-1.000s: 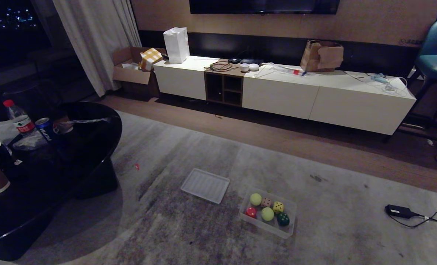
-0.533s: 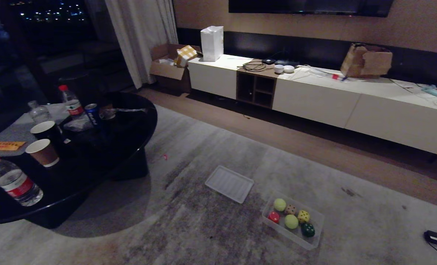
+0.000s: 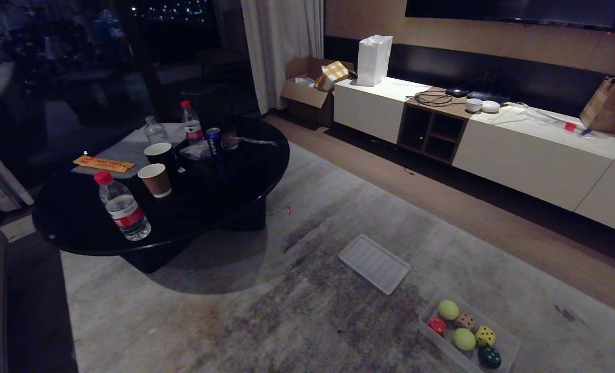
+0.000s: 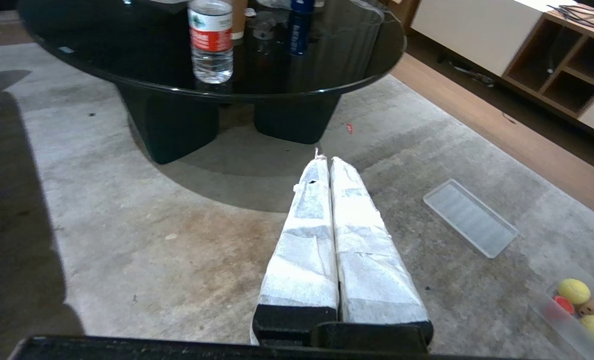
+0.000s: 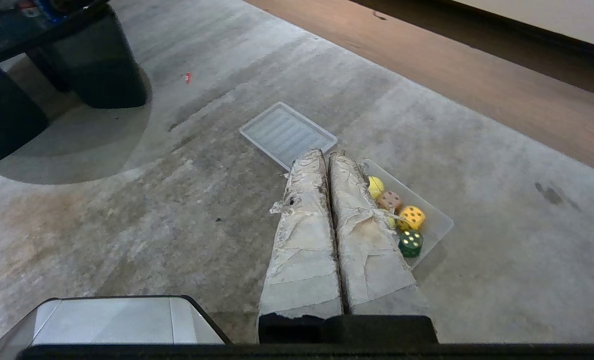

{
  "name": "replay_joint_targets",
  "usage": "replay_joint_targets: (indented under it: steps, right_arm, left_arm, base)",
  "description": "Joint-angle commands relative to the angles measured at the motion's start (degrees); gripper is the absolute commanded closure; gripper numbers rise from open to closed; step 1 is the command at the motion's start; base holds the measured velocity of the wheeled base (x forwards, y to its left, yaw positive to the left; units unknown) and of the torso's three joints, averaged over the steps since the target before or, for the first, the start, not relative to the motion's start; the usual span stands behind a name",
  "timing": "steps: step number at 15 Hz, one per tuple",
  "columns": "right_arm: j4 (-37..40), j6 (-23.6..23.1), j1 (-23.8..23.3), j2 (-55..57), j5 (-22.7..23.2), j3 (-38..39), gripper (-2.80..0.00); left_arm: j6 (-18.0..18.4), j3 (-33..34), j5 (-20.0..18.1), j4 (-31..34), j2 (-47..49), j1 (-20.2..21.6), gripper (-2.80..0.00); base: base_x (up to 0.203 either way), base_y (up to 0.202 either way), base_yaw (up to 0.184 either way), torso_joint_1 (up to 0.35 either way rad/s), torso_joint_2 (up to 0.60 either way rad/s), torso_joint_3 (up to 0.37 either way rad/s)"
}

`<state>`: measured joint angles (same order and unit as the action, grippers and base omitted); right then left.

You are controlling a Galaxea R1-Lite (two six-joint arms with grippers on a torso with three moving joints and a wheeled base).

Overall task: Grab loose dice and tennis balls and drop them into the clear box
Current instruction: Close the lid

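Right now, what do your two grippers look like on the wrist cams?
The left gripper has two long tapered fingers wrapped in clean white tape on a black base. The right gripper is the same, but its wrap is greyer, crinkled and frayed.

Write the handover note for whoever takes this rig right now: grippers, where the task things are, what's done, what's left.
Left gripper: shut, empty, hanging above the rug.
Right gripper: shut, empty, above the clear box.
In the box: two tennis balls, the tan die, plus a yellow die, a green die and a red piece.
The lid lies on the rug beside the box.
Done: no loose ball or die visible on the rug.
Left: check areas out of view.
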<state>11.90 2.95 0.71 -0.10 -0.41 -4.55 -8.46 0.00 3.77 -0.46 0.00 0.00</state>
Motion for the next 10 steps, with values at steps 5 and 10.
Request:
replay_joint_targets:
  steps: [5,10]
  right_arm:
    - [0.1,0.0,0.0,0.1,0.0,0.0,0.00]
    - [0.1,0.0,0.0,0.1,0.0,0.0,0.00]
  left_arm:
    - [-0.1,0.1,0.0,0.0,0.1,0.0,0.00]
    - [-0.1,0.1,0.0,-0.1,0.0,0.0,0.00]
  base:
    - [0.028,0.000,-0.001,0.000,0.00,0.000]
    - [0.183,0.000,-0.001,0.002,0.00,0.005]
